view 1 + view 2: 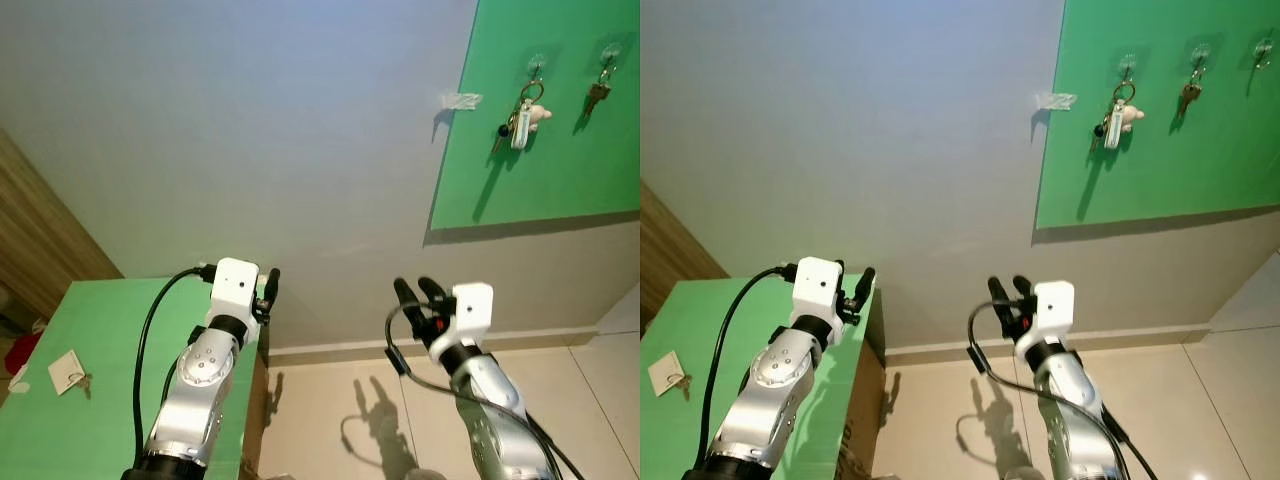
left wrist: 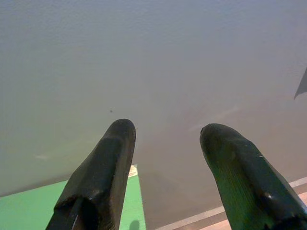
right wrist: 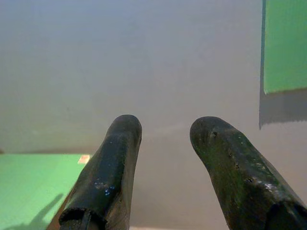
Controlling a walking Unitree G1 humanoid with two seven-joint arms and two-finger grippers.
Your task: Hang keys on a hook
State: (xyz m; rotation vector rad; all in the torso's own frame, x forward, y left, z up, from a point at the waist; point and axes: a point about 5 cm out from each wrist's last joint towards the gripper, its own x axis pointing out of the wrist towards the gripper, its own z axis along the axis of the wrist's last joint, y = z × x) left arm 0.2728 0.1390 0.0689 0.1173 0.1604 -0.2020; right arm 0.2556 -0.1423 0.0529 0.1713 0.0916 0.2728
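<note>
Two silver arms reach up in front of a pale grey wall (image 1: 250, 130), which takes up most of the head views. A green board (image 1: 560, 150) is fixed high on the wall toward the robot's right, and a green-topped table (image 1: 60, 420) stands low on the robot's left, against the wall with pale floor tiles (image 1: 330, 420) beside it. The left gripper (image 2: 165, 139) is raised over the table's far edge, its two black fingers spread apart with nothing between them, pointing at bare wall. The right gripper (image 3: 163, 132) is held up over the floor, below and left of the board, likewise parted and empty. On the board, clear hooks (image 1: 537, 66) sit in a row near the top; one carries a bunch of keys with a white fob (image 1: 522, 115), and the hook to its right holds a single key (image 1: 598, 92). A small piece of clear tape (image 1: 461, 100) sticks to the wall across the left edge of the board. On the table, well apart from both grippers, lies what looks like a key with a white tag (image 1: 66, 371).
</note>
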